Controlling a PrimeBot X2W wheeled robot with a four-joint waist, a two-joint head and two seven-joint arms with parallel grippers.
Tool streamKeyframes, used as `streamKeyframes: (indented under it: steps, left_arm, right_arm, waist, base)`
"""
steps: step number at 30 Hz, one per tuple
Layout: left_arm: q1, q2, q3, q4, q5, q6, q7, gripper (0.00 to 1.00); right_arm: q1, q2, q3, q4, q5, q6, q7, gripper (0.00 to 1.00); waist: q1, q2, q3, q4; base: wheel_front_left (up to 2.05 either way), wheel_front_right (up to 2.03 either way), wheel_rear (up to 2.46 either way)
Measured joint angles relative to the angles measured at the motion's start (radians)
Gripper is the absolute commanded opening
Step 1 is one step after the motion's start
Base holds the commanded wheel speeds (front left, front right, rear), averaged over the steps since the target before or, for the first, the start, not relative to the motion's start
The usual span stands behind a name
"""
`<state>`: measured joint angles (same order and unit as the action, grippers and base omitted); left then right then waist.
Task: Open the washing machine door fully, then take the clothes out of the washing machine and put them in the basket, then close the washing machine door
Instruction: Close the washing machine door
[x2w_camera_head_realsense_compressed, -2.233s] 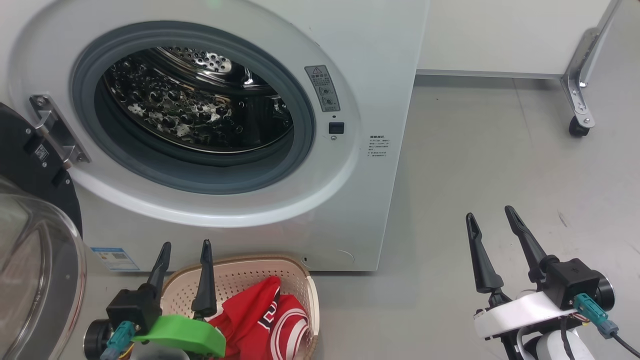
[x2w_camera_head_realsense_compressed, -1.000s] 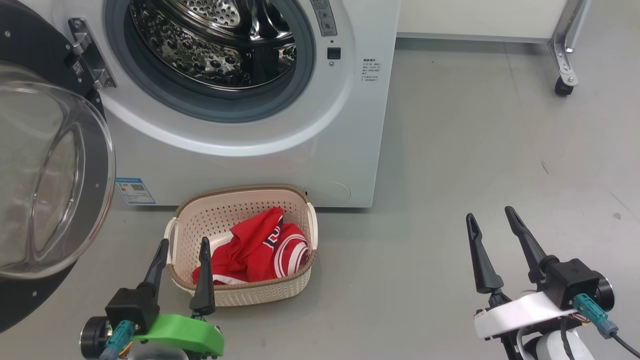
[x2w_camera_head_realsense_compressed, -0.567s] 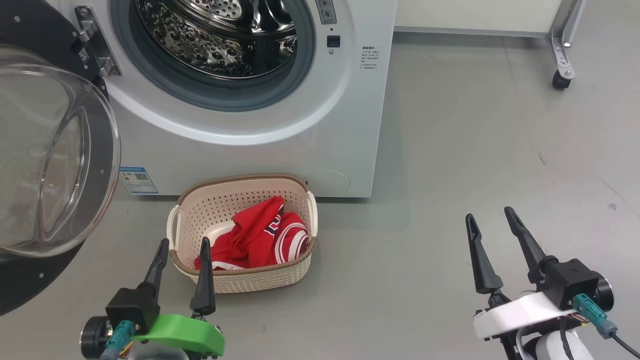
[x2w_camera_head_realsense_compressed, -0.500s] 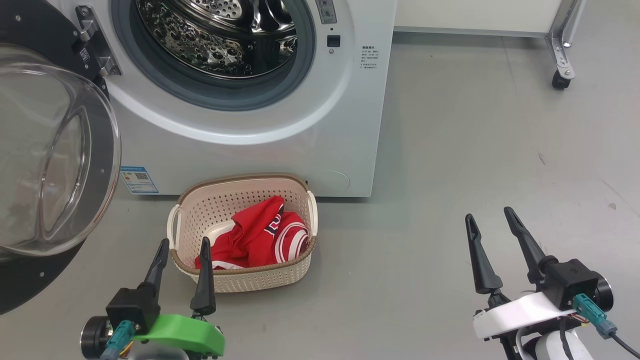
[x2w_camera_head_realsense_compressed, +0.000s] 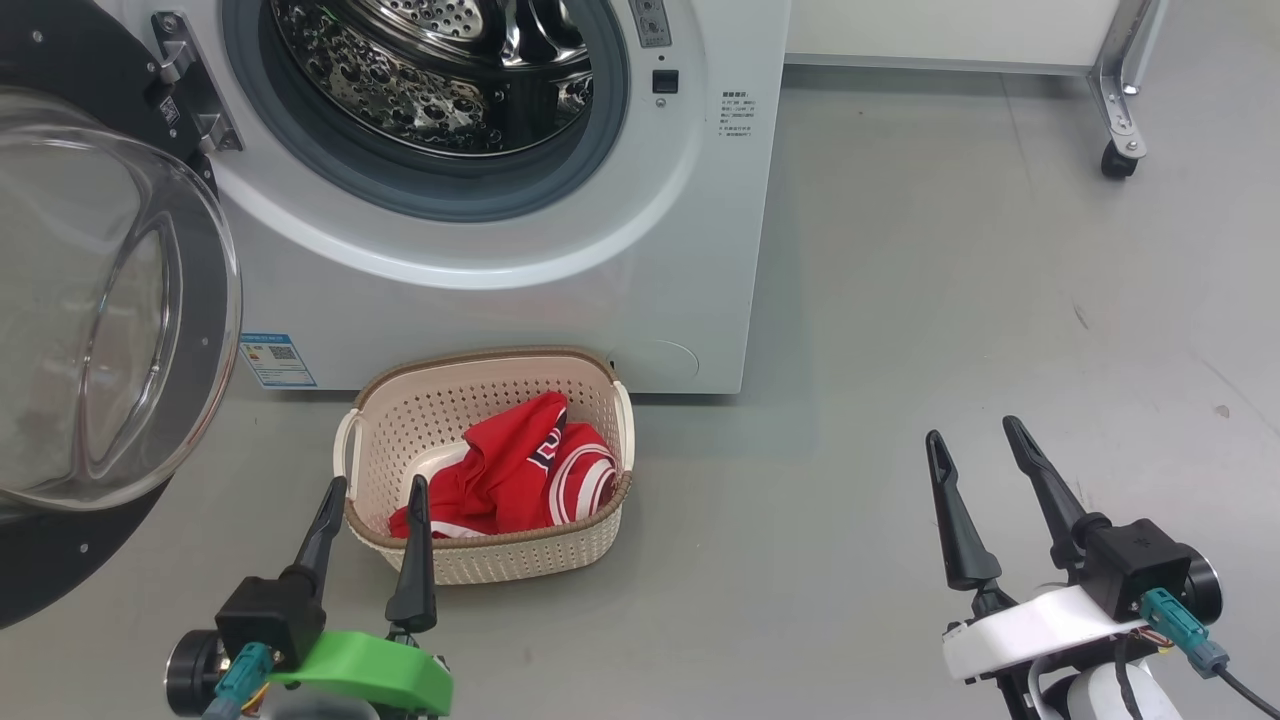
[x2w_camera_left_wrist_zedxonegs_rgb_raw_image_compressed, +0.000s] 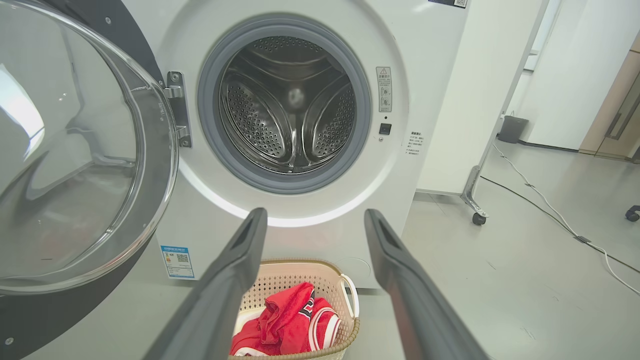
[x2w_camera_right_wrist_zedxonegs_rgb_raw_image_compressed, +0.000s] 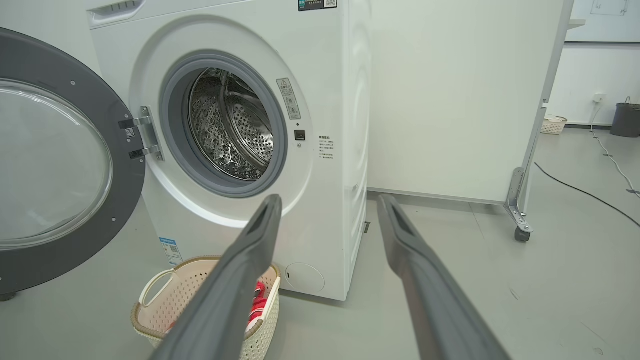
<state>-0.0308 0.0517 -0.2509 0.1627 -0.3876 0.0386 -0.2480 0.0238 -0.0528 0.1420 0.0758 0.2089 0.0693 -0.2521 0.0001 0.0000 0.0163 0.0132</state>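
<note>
Hovering: my left hand (x2w_camera_head_realsense_compressed: 379, 480), spread empty, at the basket's (x2w_camera_head_realsense_compressed: 490, 352) near rim; my right hand (x2w_camera_head_realsense_compressed: 971, 428), spread empty, well right.
Clothes (x2w_camera_head_realsense_compressed: 510, 470): inside the basket.
Washing machine door (x2w_camera_head_realsense_compressed: 100, 300): swung wide, left of the basket.
Floor (x2w_camera_head_realsense_compressed: 900, 300): grey, wide right of the basket.

Basket (x2w_camera_head_realsense_compressed: 500, 562), clothes (x2w_camera_head_realsense_compressed: 510, 480) inside, sat on floor (x2w_camera_head_realsense_compressed: 900, 300); washing machine (x2w_camera_head_realsense_compressed: 500, 300) at its twelve o'clock, washing machine door (x2w_camera_head_realsense_compressed: 120, 300) at ten o'clock.

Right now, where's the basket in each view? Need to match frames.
Head: basket lower centre-left, on the floor before the washer.
Left wrist: basket bottom centre, between the jaws.
Right wrist: basket lower left, partly behind one jaw.
Shared landmark: blue label on the washer front, up-left of the basket.
</note>
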Motion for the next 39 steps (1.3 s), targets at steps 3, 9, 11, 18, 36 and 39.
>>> streamKeyframes:
  steps: [3, 9, 11, 18, 36, 39]
  left_arm:
    - [0.0, 0.0, 0.0, 0.0, 0.001, 0.0, 0.0, 1.0]
    - [0.0, 0.0, -0.001, 0.0, 0.001, 0.004, 0.0, 1.0]
    - [0.0, 0.0, -0.001, 0.0, 0.001, 0.006, 0.0, 1.0]
    - [0.0, 0.0, -0.001, 0.0, 0.001, 0.009, 0.0, 1.0]
    - [0.0, -0.001, -0.024, 0.002, 0.001, 0.009, 0.0, 1.0]
    - [0.0, -0.001, -0.026, 0.002, 0.002, 0.009, 0.0, 1.0]
  right_arm:
    - [0.0, 0.0, 0.0, 0.0, 0.0, 0.0, 0.0, 1.0]
    - [0.0, 0.001, 0.0, 0.0, 0.0, 0.0, 0.0, 1.0]
    - [0.0, 0.001, -0.001, 0.0, 0.0, 0.0, 0.0, 1.0]
    - [0.0, 0.002, -0.002, 0.0, 0.0, 0.0, 0.0, 1.0]
    - [0.0, 0.003, -0.014, -0.006, 0.0, -0.001, 0.0, 1.0]
    - [0.0, 0.003, -0.014, -0.01, 0.0, 0.0, 0.0, 1.0]
  waist:
    - [0.0, 0.0, 0.0, 0.0]
    - [0.0, 0.0, 0.002, 0.002]
    - [0.0, 0.0, 0.003, 0.002]
    - [0.0, 0.0, 0.005, 0.004]
    - [0.0, 0.0, 0.008, 0.021]
    - [0.0, 0.0, 0.012, 0.038]
  base:
    - [0.0, 0.0, 0.0]
    - [0.0, 0.0, 0.0]
    - [0.0, 0.0, 0.0]
    - [0.0, 0.0, 0.0]
    - [0.0, 0.0, 0.0]
    - [0.0, 0.0, 0.0]
